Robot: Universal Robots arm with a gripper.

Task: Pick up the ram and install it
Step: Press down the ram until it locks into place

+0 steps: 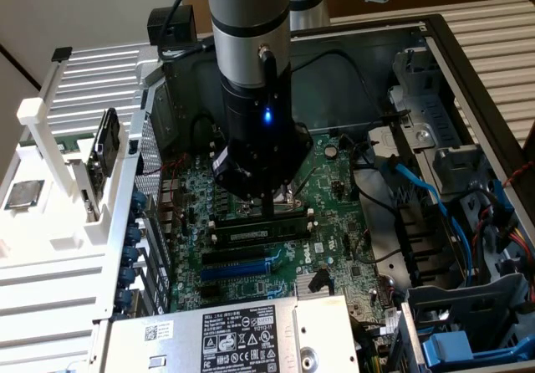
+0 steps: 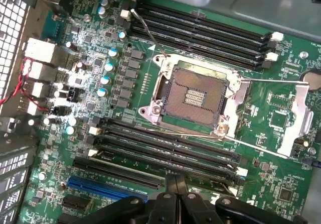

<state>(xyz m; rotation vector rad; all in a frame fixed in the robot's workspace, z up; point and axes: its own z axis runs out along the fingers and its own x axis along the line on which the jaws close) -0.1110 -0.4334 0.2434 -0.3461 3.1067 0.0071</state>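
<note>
Green fibreglass filled the open computer case: the motherboard (image 1: 334,214) lay flat, its empty square processor socket (image 2: 193,96) exposed in the wrist view. We saw our black two-fingered gripper (image 1: 269,208) lowered over the long black plastic memory slots (image 1: 259,227), its jaws closed with the fingers pressed together. The ram (image 1: 261,232), a long, narrow stick with a pale sticker, lay in a slot directly beneath the fingertips (image 2: 176,189). We judged this the seating step, with the module already placed. Any further push would call for straight, even pressure until the white end latches (image 2: 242,172) closed.
</note>
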